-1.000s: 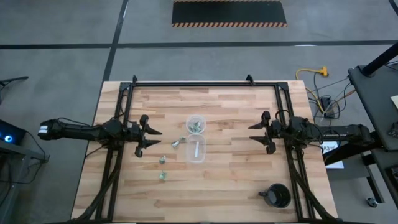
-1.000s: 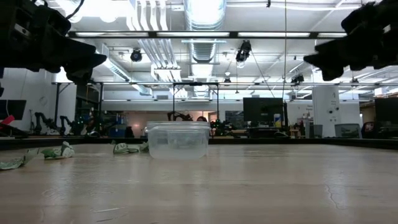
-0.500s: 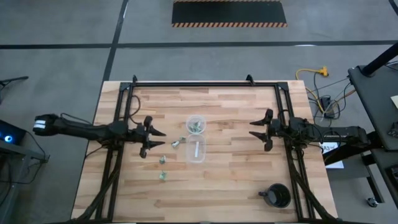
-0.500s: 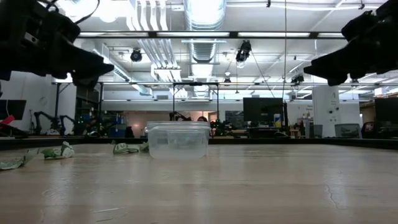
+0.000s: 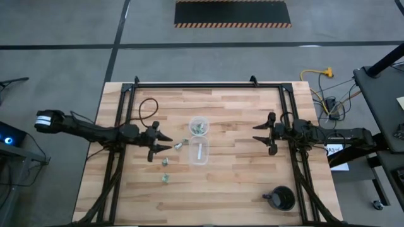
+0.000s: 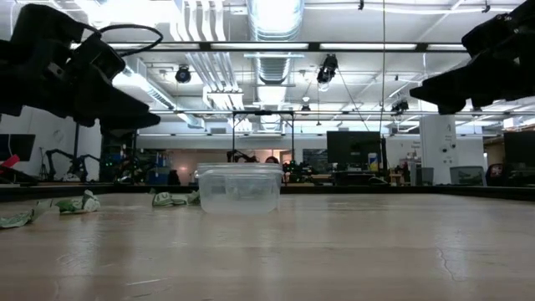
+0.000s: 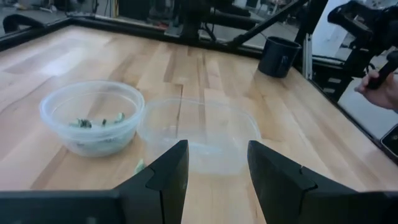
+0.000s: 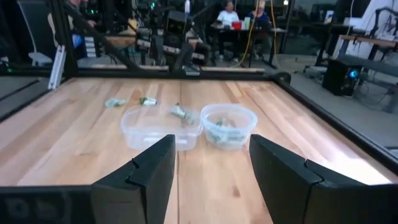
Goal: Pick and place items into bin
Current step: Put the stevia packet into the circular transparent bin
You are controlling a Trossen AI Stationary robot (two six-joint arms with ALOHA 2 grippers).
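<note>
The bin point(image 5: 199, 127) is a small round clear cup near the table's middle, with green bits inside point(image 7: 93, 122). Loose items lie on the wood to its left and nearer: one point(image 5: 178, 145) beside the bin, one point(image 5: 165, 162), and one point(image 5: 165, 178). My left gripper point(image 5: 165, 144) hovers open just left of the nearest item, which shows by its finger point(image 7: 140, 166) in the left wrist view. My right gripper point(image 5: 255, 134) waits open to the right of the bin point(image 8: 229, 126), pointing at it.
A clear rectangular container point(image 5: 199, 153) with a white strip in it stands right next to the bin, on its near side. A black cup with a handle point(image 5: 281, 198) sits at the near right corner. Black frame rails run along both sides. A person's hand point(image 7: 379, 93) shows beyond the table.
My left gripper has moved toward the table's right and slightly toward the near edge, closing on the loose item beside the bin, and has sunk a little in the low view. It has stayed open. The items and containers have not moved.
</note>
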